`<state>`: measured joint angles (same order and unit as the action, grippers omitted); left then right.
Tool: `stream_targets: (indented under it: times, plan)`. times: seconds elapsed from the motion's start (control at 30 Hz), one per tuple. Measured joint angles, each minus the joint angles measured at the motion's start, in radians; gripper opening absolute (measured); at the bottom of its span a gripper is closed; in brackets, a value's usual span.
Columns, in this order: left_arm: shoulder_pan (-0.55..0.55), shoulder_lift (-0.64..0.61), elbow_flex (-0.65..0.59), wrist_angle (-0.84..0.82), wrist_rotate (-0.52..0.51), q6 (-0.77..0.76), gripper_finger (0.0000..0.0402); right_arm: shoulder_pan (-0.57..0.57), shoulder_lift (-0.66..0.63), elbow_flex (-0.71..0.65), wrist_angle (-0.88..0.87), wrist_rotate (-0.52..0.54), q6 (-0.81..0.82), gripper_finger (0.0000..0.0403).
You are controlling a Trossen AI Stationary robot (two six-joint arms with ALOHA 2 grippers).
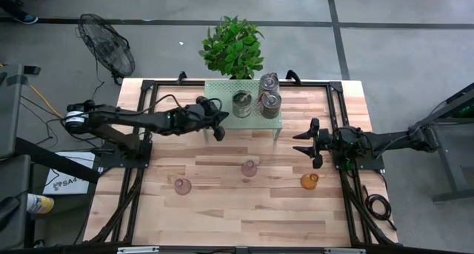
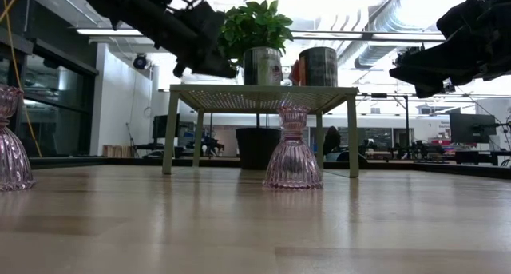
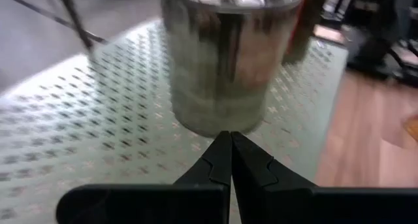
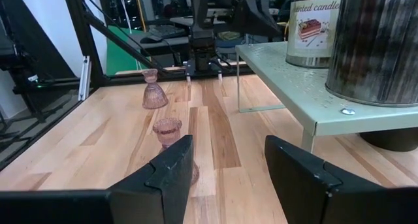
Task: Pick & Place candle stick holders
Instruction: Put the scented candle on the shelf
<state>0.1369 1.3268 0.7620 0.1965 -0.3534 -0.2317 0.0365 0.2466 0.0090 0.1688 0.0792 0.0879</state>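
With its left tool (image 1: 219,128) pinched shut, empty, just beside a silver holder (image 1: 242,104) on the green shelf (image 1: 222,91), a nudge could topple it; the right tool (image 1: 314,143) waits half-open.

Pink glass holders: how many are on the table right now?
2. One pink holder stands mid-table in front of the green shelf; the other pink holder stands nearer the left front. None looks hidden.

the small green perforated metal shelf (image 1: 222,106) is crowded from its middle to its right by three shiny silver-grey round holders (image 1: 266,102), leaving its left end bare. on the wooden table (image 1: 222,217), two pale pink glass holders (image 1: 249,167) and an amber-orange glass holder (image 1: 309,181) stand well apart, with wide lanes between and a bare front strip.
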Motion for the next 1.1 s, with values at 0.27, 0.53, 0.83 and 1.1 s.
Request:
stream_targets:
  times: [0.27,0.53,0.83,1.1]
  plan:
    - [0.014,0.059,0.001,0.105,0.085,0.049,0.0000,0.000,0.001,0.000,0.000,0.000,0.000,0.0185]
    - [0.015,0.072,0.001,0.135,0.029,0.052,0.0000,0.000,0.001,0.000,0.000,0.000,0.000,0.0185]
    - [0.015,0.072,0.001,0.162,0.028,0.070,0.0000,0.000,0.001,0.000,0.000,0.000,0.000,0.0185]
    - [0.054,0.072,0.001,0.199,0.048,0.070,0.0000,0.000,0.001,0.000,0.000,0.000,0.000,0.0185]
